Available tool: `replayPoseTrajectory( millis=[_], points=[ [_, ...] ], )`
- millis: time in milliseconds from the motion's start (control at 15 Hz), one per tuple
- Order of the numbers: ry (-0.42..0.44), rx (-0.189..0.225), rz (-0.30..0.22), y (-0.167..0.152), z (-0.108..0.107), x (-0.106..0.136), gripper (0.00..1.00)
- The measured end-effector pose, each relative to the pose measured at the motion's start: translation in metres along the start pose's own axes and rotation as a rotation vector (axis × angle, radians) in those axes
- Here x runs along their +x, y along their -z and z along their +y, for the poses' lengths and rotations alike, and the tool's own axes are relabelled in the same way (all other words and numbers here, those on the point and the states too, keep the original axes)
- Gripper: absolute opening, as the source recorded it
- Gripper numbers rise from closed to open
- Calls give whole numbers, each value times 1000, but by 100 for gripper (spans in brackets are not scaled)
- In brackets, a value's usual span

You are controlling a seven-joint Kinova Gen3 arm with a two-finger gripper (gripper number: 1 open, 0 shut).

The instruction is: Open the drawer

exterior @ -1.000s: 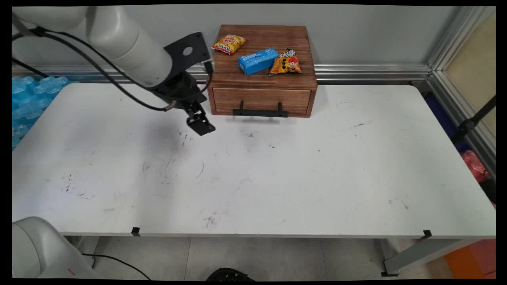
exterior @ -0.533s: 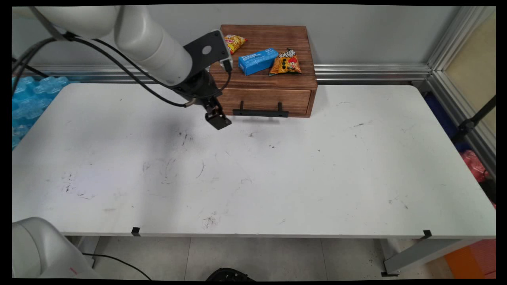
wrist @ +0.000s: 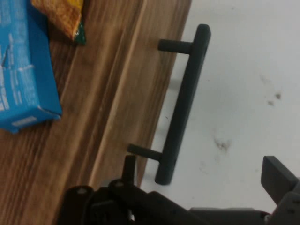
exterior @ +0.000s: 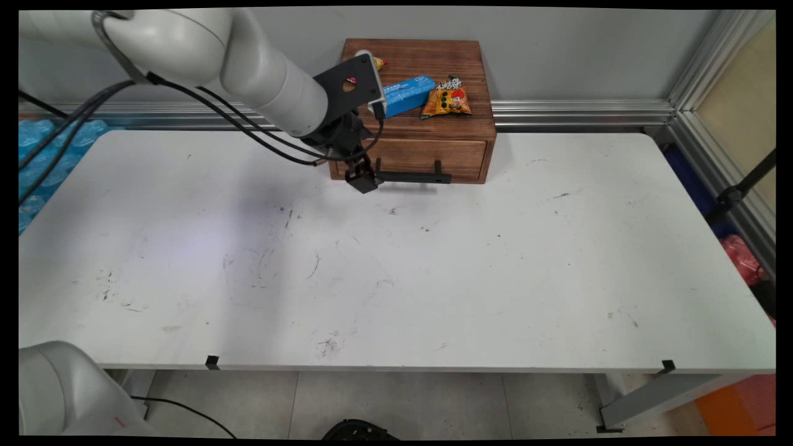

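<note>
1. My black two-finger gripper [exterior: 363, 181] hangs low at the front of the small brown wooden drawer box [exterior: 421, 133], by the left end of its handle. In the hand view its two fingers stand spread wide apart, released, one black fingertip [wrist: 276, 174] over the bare table and the other [wrist: 129, 168] by the drawer's front; nothing lies between them.
2. The thin black bar handle [wrist: 183, 103] on the drawer front [exterior: 410, 157] is the nearest thing to me. In the hand view its near end sits just ahead of my linkage, between my fingers' lines, and I cannot tell whether I touch it. The drawer looks shut.
3. The scuffed white table [exterior: 433, 279] spreads out beneath me, its marked top showing beside the handle.
4. On the box's wooden top lies a blue rectangular carton [exterior: 406, 94], seen at the hand view's left edge [wrist: 23, 65].
5. Just beside the carton, to its right, lies an orange snack packet [exterior: 447, 99].
6. Farther left on the top, a yellow snack packet [exterior: 378, 62] peeks from behind my wrist, mostly hidden.
</note>
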Motion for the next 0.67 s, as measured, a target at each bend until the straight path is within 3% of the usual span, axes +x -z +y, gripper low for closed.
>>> replayPoseTrajectory(
  millis=[667],
  points=[
    [-68,34,33,-46,-3,-18,100]
  ],
)
